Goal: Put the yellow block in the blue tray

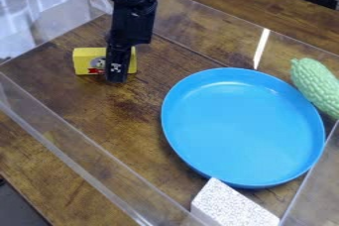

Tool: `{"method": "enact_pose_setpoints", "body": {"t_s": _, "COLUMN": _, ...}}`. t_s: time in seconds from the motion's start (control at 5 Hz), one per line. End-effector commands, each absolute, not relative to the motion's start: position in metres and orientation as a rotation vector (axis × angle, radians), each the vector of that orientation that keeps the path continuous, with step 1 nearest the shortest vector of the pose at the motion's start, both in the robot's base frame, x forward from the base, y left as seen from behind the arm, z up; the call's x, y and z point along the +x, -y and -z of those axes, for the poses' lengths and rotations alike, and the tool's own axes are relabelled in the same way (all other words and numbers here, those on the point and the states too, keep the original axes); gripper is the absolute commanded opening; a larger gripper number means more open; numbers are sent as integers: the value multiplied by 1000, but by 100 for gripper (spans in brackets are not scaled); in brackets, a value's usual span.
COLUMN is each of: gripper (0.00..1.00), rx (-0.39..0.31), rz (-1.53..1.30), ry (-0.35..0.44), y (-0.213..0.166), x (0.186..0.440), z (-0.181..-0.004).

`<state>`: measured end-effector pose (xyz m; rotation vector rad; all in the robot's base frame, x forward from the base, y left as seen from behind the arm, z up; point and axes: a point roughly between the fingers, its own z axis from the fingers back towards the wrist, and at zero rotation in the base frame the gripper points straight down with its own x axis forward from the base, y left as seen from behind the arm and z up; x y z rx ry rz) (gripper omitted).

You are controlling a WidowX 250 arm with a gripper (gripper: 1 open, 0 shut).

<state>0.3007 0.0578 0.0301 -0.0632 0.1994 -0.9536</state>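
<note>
Now | yellow block (91,61) flat | long axis left-right | label forward

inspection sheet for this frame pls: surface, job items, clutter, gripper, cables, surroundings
Surface: dark wooden table inside clear plastic walls.
Job's things: yellow block on the table at the left, outside the blue tray; nothing lies in the tray.
Clutter: bumpy green object at the tray's right rim; white speckled sponge at its near edge.
Grippers: gripper points down at the block's right end, shut; whether it grips the block cannot be told.
Cables: nothing seen.
Surroundings: pale curtain behind at left.
</note>
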Motion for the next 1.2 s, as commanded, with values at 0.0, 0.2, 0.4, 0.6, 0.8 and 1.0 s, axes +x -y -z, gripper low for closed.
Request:
{"method": "enact_pose_setpoints", "body": {"t_s": 0.0, "gripper": 100, "rx": -30, "rz": 954, "ry": -149, "y": -65, "x": 309, "z": -38}}
{"method": "enact_pose_setpoints", "body": {"t_s": 0.2, "gripper": 0, "rx": -29, "rz": 957, "ry": -138, "y": -67, "x": 311, "z": -35}}
{"method": "enact_pose_setpoints", "body": {"t_s": 0.4, "gripper": 0, "rx": -28, "rz": 960, "ry": -126, "y": -69, "x": 313, "z": -32}}
{"method": "enact_pose_setpoints", "body": {"t_s": 0.6, "gripper": 0, "rx": -25, "rz": 961, "ry": -125, "y": -69, "x": 314, "z": -34}}
{"method": "enact_pose_setpoints", "body": {"t_s": 0.8, "gripper": 0, "rx": -21, "rz": 962, "ry": -124, "y": -70, "x": 315, "z": -35}}
{"method": "enact_pose_setpoints", "body": {"t_s": 1.0, "gripper": 0, "rx": -18, "rz": 963, "ry": -124, "y": -71, "x": 316, "z": -37}}
